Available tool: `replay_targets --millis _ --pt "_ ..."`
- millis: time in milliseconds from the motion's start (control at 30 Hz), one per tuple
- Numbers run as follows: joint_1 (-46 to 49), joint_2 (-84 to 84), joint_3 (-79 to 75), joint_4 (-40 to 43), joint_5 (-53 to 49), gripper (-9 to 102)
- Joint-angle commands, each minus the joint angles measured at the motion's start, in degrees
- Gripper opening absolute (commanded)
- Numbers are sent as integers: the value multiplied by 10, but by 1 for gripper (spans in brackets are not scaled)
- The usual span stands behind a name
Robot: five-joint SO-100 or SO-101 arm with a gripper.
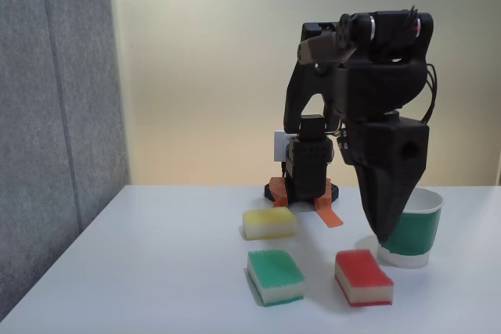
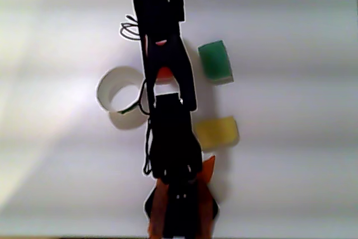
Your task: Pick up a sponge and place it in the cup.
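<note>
The red-topped sponge (image 1: pixel 362 275) lies flat on the white table, near the front right in the fixed view. In the other view just a red patch of the sponge (image 2: pixel 163 73) shows under the black arm (image 2: pixel 168 132). The green-banded paper cup (image 1: pixel 416 230) stands upright right of the sponge, and its open white rim (image 2: pixel 102 89) shows from above. My gripper (image 1: pixel 383 238) points straight down, its tip well above the table, higher than the sponges. Its fingers taper together, shut with nothing in them.
A green-topped sponge (image 1: pixel 275 275) (image 2: pixel 215 61) lies left of the red one, and a yellow-topped sponge (image 1: pixel 268 223) (image 2: pixel 216 131) sits nearer the arm's orange base (image 1: pixel 325 209). A grey partition (image 1: pixel 47 115) stands along the left.
</note>
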Motion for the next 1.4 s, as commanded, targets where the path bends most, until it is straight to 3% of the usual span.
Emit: replay_targets --millis 0,967,1367 --pt "-13 14 -26 11 -17 0" --pt "-80 70 86 20 -429 0" --pt "-45 102 139 9 -502 0"
